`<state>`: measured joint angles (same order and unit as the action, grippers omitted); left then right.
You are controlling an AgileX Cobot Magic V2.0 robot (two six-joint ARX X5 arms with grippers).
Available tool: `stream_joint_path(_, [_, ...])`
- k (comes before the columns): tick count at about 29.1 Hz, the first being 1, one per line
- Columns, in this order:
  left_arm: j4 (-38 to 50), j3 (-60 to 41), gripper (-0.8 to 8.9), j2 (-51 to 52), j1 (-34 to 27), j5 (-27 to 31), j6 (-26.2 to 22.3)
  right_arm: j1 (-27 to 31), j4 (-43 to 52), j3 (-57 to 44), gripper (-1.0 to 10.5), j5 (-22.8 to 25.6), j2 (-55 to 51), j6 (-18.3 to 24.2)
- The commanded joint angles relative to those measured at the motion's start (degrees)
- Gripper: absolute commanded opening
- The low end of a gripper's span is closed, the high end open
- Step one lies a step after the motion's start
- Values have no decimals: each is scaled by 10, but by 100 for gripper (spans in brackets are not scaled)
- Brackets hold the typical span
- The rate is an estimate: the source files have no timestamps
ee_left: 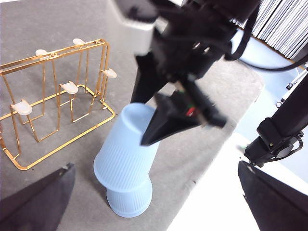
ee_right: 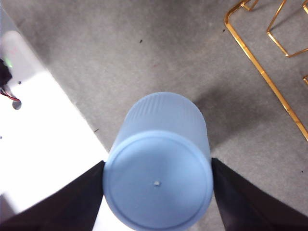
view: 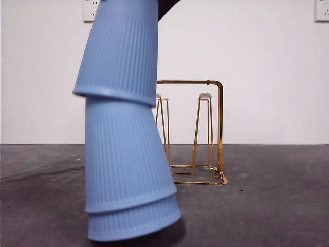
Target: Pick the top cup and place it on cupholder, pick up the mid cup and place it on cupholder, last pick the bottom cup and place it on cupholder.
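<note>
Three blue ribbed cups stand upside down in a leaning stack. The top cup (view: 121,51) (ee_left: 126,154) (ee_right: 159,185) tilts away from the mid cup (view: 126,154), while the bottom cup (view: 136,221) (ee_left: 129,204) rests on the table with one side of its rim raised. My right gripper (ee_right: 158,192) (ee_left: 163,115) is shut on the top cup, a jaw on each side near its base. The gold wire cupholder (view: 205,134) (ee_left: 57,96) (ee_right: 269,77) stands bare behind the stack. My left gripper (ee_left: 155,164) hovers open, back from the cups.
The grey table (view: 267,206) ends in a white edge (ee_right: 43,144) close to the stack. A white wall (view: 257,62) with sockets rises behind. Part of an arm's black base (ee_left: 279,130) stands off the table.
</note>
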<state>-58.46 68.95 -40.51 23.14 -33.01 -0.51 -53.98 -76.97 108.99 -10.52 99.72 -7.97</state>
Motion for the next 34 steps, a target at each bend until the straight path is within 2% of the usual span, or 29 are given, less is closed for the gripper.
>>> stream_joint_path(1, [5,13,562,-2,3,-2,-5,-7,-47,15,265,0,-13,-11])
stream_joint_path(9, [6,13,562,-2,3,-2,-5,-7,-49,15,265,3,-58,-16])
stream_joint_path(17, [6,13,562,-2,2,-2,-5,2,-49,15,266,79,-104,-19])
stream_joint_path(22, [6,13,562,-2,2,-2,-3,38,-49,15,265,125,-110,-16])
stream_joint_path(27, [5,13,562,-2,2,-2,0,85,-48,15,265,151,-107,-5])
stream_joint_path(34, [9,13,562,-2,2,-2,0,150,-48,14,265,144,-80,11])
